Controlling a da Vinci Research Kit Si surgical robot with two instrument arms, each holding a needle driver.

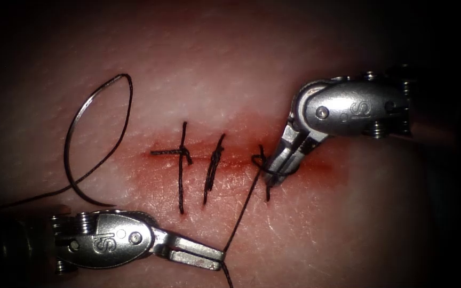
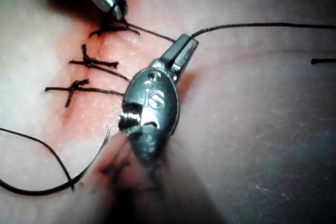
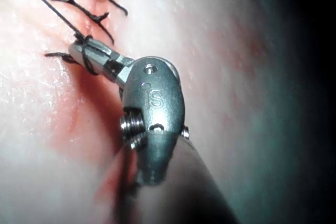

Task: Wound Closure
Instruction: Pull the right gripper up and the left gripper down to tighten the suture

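The cut (image 1: 236, 161) runs across the tissue (image 1: 230, 64), with two tied stitches (image 1: 182, 160) on its left part. The curved needle (image 1: 66, 146) lies free on the tissue, left of the cut, held by neither tool. My left tool (image 1: 215, 260) sits below the cut, shut on the thread (image 1: 244, 208), which rises taut to a third stitch (image 1: 262, 160). My right tool (image 1: 274, 178) points down onto that stitch with a loop of thread around its jaws. It looks shut on the short thread end (image 3: 55, 54). The left wrist view shows the left jaws (image 2: 184, 48) gripping thread.
Red fluid (image 1: 326, 166) stains the tissue along the cut and past its right end. Slack thread (image 1: 108, 154) curls from the needle's tail off to the lower left. A loose length of thread (image 2: 323, 61) lies beyond the left tool.
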